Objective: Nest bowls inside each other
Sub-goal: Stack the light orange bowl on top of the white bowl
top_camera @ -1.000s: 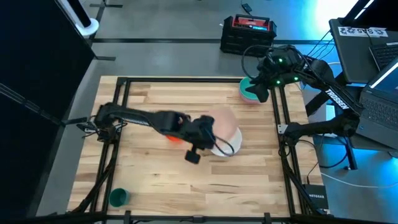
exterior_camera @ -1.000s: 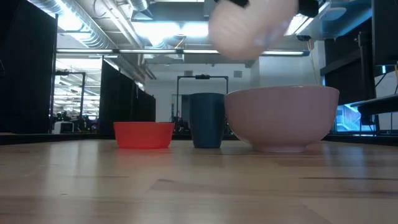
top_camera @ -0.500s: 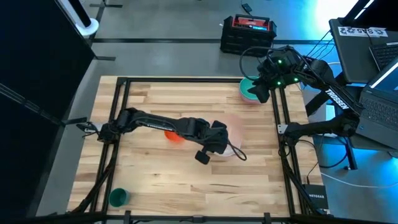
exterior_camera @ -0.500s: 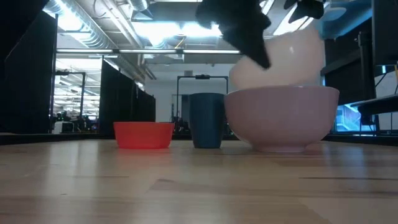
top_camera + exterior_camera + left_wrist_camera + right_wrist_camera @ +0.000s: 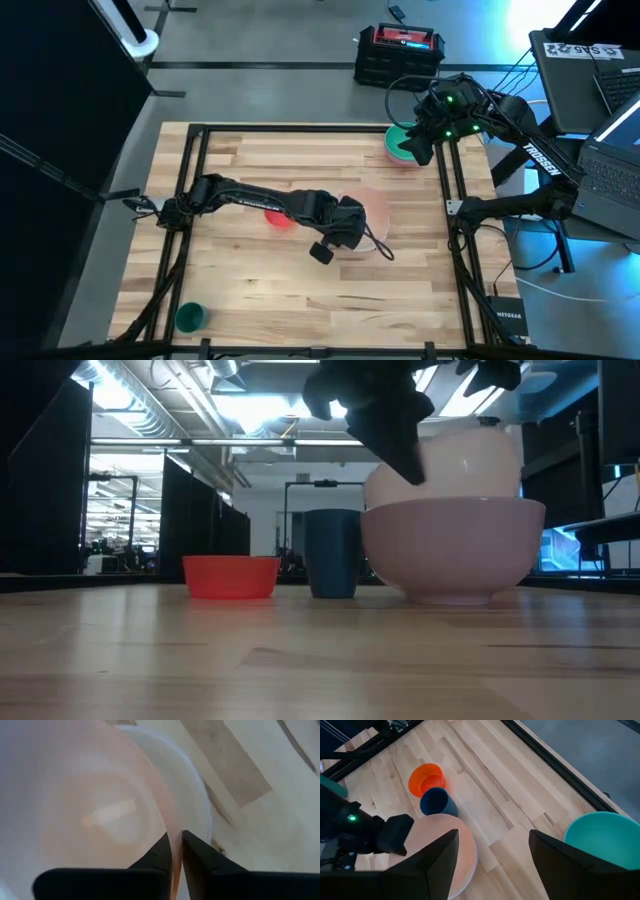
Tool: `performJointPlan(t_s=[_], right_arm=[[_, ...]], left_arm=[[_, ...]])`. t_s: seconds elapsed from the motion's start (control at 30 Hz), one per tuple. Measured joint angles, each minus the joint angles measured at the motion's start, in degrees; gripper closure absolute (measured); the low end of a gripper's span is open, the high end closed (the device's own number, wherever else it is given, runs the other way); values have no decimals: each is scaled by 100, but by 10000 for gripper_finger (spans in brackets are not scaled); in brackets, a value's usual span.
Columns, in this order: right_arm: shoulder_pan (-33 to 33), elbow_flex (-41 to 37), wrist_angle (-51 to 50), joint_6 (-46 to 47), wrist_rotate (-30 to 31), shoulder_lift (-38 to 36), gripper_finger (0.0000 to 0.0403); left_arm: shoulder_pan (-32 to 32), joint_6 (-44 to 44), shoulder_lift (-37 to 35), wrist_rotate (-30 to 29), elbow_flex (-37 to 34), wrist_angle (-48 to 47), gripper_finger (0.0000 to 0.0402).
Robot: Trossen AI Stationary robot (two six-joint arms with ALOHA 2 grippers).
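The translucent peach bowl (image 5: pixel 100 815) sits inside the large white bowl (image 5: pixel 197 795) right of the table's middle. In the low view its upper part (image 5: pixel 460 460) stands above the big bowl's rim (image 5: pixel 455 550). My left gripper (image 5: pixel 352 222) reaches over it from the left, shut on its rim. A red bowl (image 5: pixel 278 216) and a dark blue cup (image 5: pixel 333 553) stand just left of the stack. My right gripper (image 5: pixel 495 865) hangs open at the far right, above a teal-green bowl (image 5: pixel 400 143). My left gripper has the peach bowl's rim (image 5: pixel 174 837) between its two fingers, one finger (image 5: pixel 161 851) inside the bowl and one outside. The fingers come slanting down from the table's left. The bowl's lower part is down in the white bowl.
A small green bowl (image 5: pixel 190 317) stands at the near left corner. Black frame rails (image 5: pixel 200 160) run along the table's edges. Bare wood lies between the stack and the near edge.
My left gripper has come down and toward the table's right with the peach bowl. The bowl was held above the white bowl and has been lowered into it. The other bowls have stayed in place.
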Motion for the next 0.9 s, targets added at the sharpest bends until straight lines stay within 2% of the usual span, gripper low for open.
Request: performJointPlan(t_s=[0.13,0.63,0.9], right_arm=[[0,0,-2,-6,0,0,175],[0,-2,-7,-118,-4,0,175],[0,-4,-34,-140,-4,2,175]], left_arm=[[18,-351,-11,-2,0,-32,341],[14,-657,-159,-160,-2,-145,240],[-64,-726,-299,-230,-7,-201,222]])
